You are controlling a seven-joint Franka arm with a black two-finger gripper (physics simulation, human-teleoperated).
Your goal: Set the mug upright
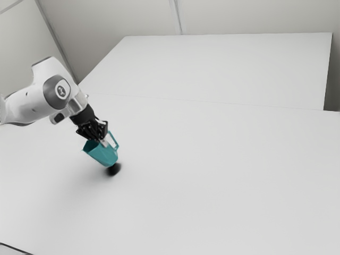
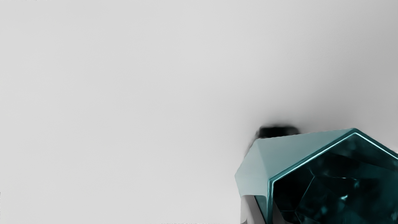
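In the exterior view the gripper [image 1: 102, 140] points down at the upper part of the teal mug [image 1: 104, 154], left of the middle. The mug is tilted, its mouth toward the exterior view's left and its lower end near a dark shadow, with the handle on the exterior view's right. In the wrist view the gripper [image 2: 269, 214] holds the wall of the faceted mug [image 2: 289, 152], one finger outside and one inside the rim. Whether the base touches the table cannot be told.
The white table [image 1: 212, 175] stretches around the mug, with a dark shadow [image 1: 113, 169] under it. A dark strip shows at the exterior view's lower left corner. Pale walls stand behind the table.
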